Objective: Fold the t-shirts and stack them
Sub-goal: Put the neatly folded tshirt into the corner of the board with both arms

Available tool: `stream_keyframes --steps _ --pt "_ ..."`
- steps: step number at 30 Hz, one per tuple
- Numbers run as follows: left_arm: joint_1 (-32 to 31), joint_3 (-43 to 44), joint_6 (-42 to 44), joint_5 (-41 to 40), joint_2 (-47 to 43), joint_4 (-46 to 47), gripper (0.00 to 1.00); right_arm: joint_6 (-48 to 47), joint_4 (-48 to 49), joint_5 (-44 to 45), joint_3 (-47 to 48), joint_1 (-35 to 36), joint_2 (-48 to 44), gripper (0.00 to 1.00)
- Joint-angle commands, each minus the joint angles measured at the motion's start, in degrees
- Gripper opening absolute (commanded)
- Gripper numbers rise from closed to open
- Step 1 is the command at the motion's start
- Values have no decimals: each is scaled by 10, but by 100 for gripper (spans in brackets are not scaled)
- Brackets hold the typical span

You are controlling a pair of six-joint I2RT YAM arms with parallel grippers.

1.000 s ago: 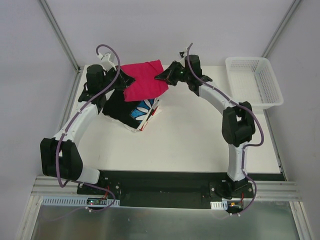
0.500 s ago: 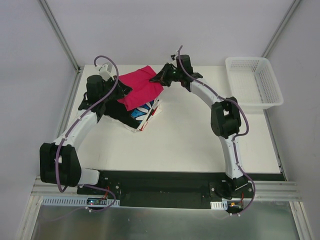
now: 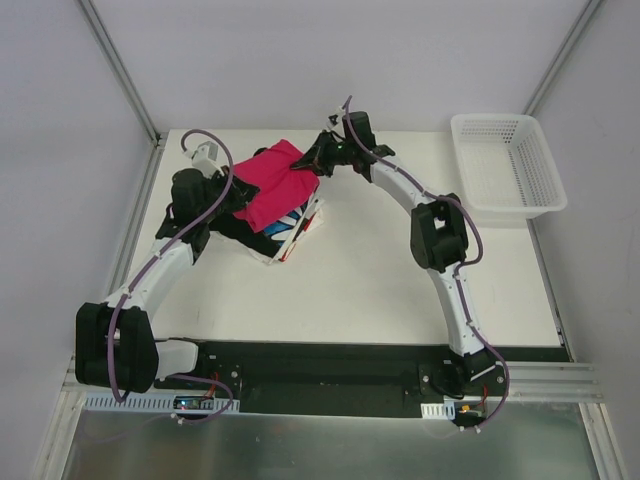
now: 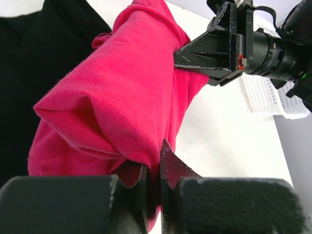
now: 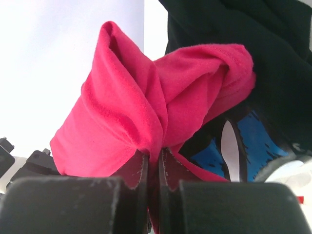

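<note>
From overhead, both arms reach to the far left part of the table, where the pink t-shirt hangs slung between the two claws above the pile. The left claw is clamped on the near-left end of the shirt and the right claw on its far-right end, so the cloth sags in a loose band between them. Under it lies the black t-shirt, its blue-and-white print peeking out on the right, and white and red edges of other tees show at the pile's near-right corner. The white basket sits well apart at the far right. Through the left wrist camera, the left claw is pinched tight, its two fingers nearly meeting with a fold of the pink t-shirt caught between them; the cloth bunches up and runs away to the right claw, which bites its other end. The black t-shirt is behind on the left, with the bare table and a corner of the basket on the right. Through the right wrist camera, the right claw is likewise clenched on a gathered fold of the pink t-shirt, which puffs up above the fingers. The black t-shirt lies beyond on the right, its blue-and-white print just beside the pink cloth.
</note>
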Motion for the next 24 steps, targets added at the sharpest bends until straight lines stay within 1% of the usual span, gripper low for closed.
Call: stream_keyframes --steps 1,2,5,10,12,15,16,18,19,20,24 --pt "1 52 14 -15 -10 10 0 16 -2 30 79 -15 25 0" --pt "1 60 17 -17 -8 -5 0 20 -3 29 105 -15 31 1" --pt "1 91 36 -31 -10 -29 0 39 -6 21 142 -17 54 1" --pt "2 129 64 -54 -30 -69 0 44 5 14 143 -14 54 1" --pt "2 116 60 -66 -48 -73 0 42 7 8 126 -12 49 1" --pt "1 55 40 -93 -76 -68 0 47 29 -8 83 -10 39 1" --pt "2 10 34 -99 -83 -48 0 51 47 -14 46 -11 34 1" --pt "2 -42 9 -104 -99 -8 0 57 59 -19 22 -12 28 1" --pt "1 -82 1 -102 -102 10 0 57 59 -22 14 -12 29 1" --pt "1 -97 -5 -102 -103 37 0 58 59 -23 13 -12 29 1" --pt "2 -137 -26 -85 -68 91 0 72 58 -29 -2 -12 26 1"
